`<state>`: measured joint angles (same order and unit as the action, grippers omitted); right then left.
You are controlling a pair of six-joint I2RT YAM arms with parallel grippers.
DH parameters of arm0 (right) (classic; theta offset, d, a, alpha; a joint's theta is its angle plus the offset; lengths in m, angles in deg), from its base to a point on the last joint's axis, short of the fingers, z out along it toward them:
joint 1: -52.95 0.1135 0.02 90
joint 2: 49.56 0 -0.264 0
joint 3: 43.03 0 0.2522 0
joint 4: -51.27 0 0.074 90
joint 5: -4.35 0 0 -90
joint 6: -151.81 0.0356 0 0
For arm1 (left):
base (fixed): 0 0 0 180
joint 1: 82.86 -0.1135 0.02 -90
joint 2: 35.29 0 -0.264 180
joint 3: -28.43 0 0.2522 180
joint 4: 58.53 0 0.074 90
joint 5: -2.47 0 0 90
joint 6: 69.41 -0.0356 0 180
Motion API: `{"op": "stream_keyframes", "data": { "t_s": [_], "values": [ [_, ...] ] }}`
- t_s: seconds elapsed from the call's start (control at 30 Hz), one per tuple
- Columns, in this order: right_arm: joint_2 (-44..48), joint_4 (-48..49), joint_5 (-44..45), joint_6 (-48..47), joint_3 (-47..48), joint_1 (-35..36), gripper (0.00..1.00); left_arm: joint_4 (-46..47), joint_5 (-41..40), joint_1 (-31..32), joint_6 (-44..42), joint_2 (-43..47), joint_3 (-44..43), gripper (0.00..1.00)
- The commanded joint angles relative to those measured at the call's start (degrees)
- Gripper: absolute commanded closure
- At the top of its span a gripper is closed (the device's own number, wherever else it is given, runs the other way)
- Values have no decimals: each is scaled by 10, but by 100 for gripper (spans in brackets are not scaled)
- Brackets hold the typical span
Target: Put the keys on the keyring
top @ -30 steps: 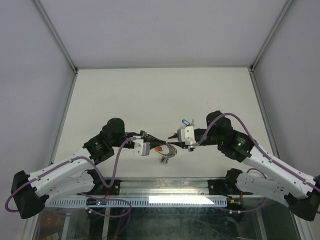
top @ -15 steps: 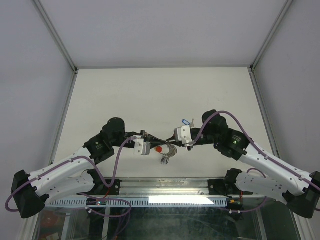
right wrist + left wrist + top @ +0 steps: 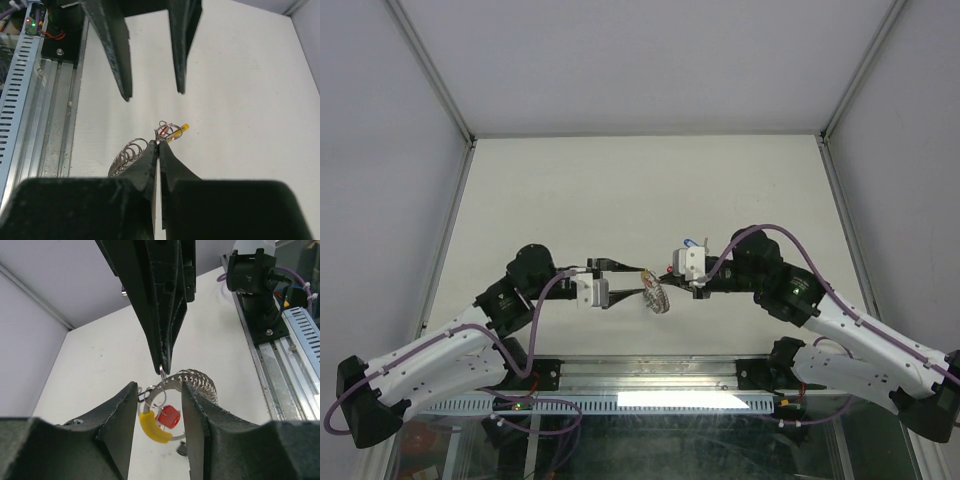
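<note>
Up in mid-air, a handover — the left gripper (image 3: 159, 390) has just sprung open, and the right gripper (image 3: 163, 369) now pinches the keyring (image 3: 150, 426) alone. The red-tagged key (image 3: 169, 416) dangles there — seemingly threaded.

Keyring (image 3: 150, 426) at left end effector (image 3: 159, 392) fingertips

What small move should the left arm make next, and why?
Probably draw the left gripper straight back, clear of the keyring. Its jaws stand open on either side of the ring, gripping nothing, while the right gripper is shut on the ring's wire and holds it alone. Freed, the left could go for the blue-tagged key.
</note>
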<state>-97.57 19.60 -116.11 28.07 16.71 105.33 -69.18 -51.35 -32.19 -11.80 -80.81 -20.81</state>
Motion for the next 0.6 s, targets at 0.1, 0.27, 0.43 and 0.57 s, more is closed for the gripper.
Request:
{"op": "stream_keyframes", "data": {
  "t_s": [0.1, 0.27, 0.43, 0.57],
  "values": [
    [-10, 49, 101, 188, 2, 2, 100, 67, -146, 3, 168, 53, 53, 63],
    [-38, 37, 157, 278, 24, 2, 100, 63, -233, 4, 264, 47, 52, 63],
    [-24, 89, 137, 285, -10, 2, 100, 86, -308, 3, 368, 33, 64, 64],
    [-1, 162, 137, 258, -54, 2, 100, 77, -344, 3, 420, 3, 55, 63]
  ]
}}
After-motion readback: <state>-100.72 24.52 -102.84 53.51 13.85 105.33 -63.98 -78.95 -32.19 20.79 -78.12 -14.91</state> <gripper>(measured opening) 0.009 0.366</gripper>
